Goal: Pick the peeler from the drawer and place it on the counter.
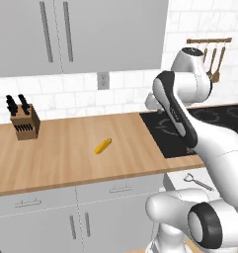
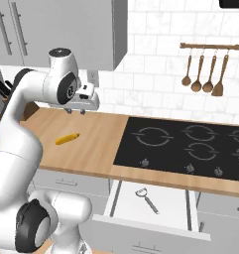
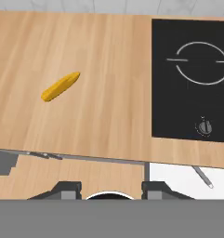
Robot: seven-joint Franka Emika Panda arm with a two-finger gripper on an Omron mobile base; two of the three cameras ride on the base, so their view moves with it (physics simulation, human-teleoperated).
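1. Nearest us, the drawer (image 2: 176, 208) stands pulled out below the worktop's front edge, under the hob's left end.
2. The peeler (image 2: 148, 199) lies flat on the drawer floor, about mid-width, looped head toward the worktop and handle toward the drawer front. In the hand view its handle (image 3: 202, 176) shows just past the worktop edge.
3. The gripper (image 2: 75, 111) hangs high up, near the counter's front edge and just left of the hob, well apart from the peeler. Fingers (image 3: 67, 189) sit apart with nothing between them.
4. A yellow oblong (image 1: 102, 146) lies on the counter mid-depth, left of the gripper, tilted on a diagonal.
5. The hob (image 2: 185, 144) is set into the counter's right part.
6. A knife block (image 1: 24, 123) stands toward the counter's far left, near the back edge.
7. Farthest, wooden spoons (image 2: 205, 74) hang from a rail on the tiled wall above the hob.
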